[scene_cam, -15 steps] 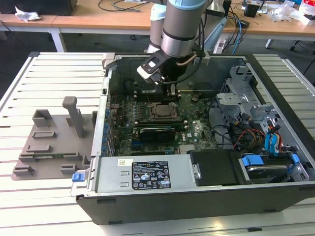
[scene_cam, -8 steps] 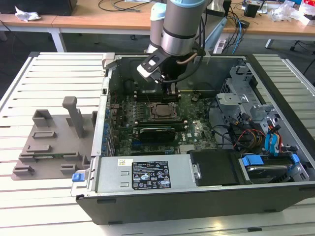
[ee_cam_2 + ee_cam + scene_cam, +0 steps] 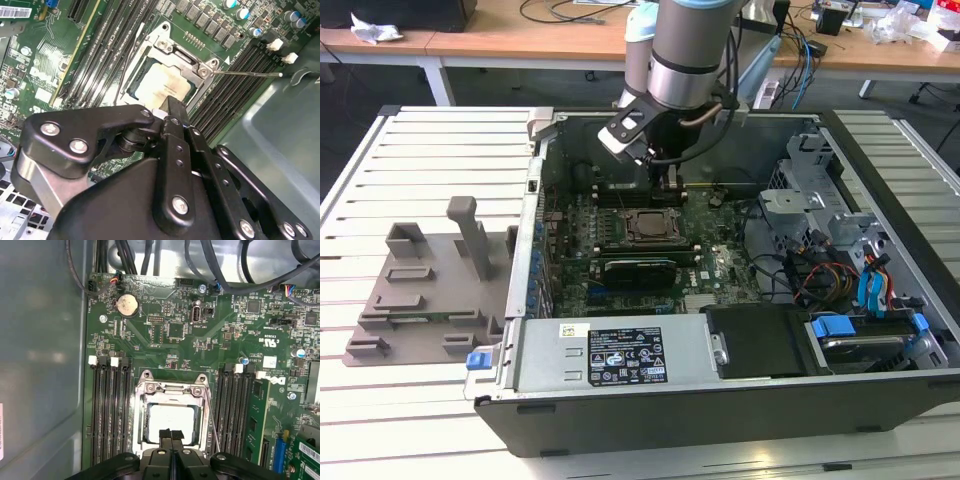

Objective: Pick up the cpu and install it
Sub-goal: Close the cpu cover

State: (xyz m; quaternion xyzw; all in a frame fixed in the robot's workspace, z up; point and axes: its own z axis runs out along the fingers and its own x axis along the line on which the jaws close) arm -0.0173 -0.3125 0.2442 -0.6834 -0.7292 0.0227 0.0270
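Observation:
The cpu [image 3: 172, 421] is a pale silvery square lying flat inside the metal socket frame [image 3: 145, 390] on the green motherboard, and it is seen too in the second wrist view [image 3: 160, 84]. My gripper [image 3: 171, 436] hangs just above the socket's near edge with its two black fingers pressed together and nothing between them. The second wrist view has the gripper [image 3: 169, 106] over the cpu's corner. In the exterior view the gripper [image 3: 670, 182] reaches down into the open computer case, right behind the socket [image 3: 645, 226].
Black memory slots [image 3: 107, 410] flank the socket on both sides. A thin socket lever [image 3: 245, 73] sticks out sideways. A grey fixture tray [image 3: 420, 290] lies at the exterior view's left. Drive cage and cables [image 3: 830, 240] fill the case's right; a labelled metal box [image 3: 620, 355] sits in front.

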